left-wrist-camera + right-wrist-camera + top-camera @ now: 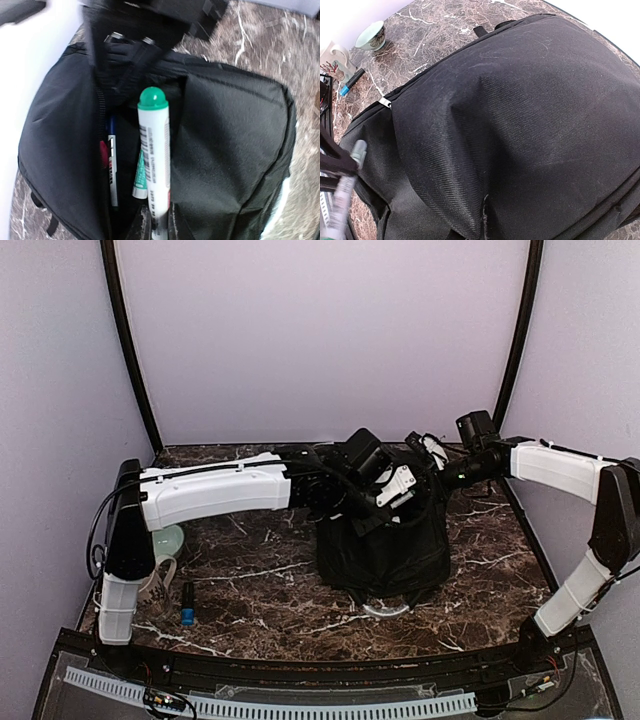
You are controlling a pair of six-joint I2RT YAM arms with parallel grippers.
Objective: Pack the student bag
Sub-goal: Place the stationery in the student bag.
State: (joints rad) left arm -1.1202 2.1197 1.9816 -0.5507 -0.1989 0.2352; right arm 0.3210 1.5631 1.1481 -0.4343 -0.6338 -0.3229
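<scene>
2 pens (112,170) lie half-hidden inside the large black fabric backpack (385,550), which stands upright on the dark marble table (250,580). The left gripper (372,515) clamps a white green-capped marker (154,150) over the bag's open mouth. The right gripper (428,452) is closed at the bag's top; whether it pinches fabric is unclear.

- One student bag (385,550) is sitting on the one marble table (260,580).
- Four markers are showing. A green-capped marker (153,150) is poking up at the bag's mouth. A green-labelled marker (139,180) and a blue-banded marker (112,165) are lying inside. A blue-capped marker (187,606) is lying out on the table.
- One mug (155,580) is standing at the left.
- One pale green bowl (170,538) is sitting just behind it.
</scene>
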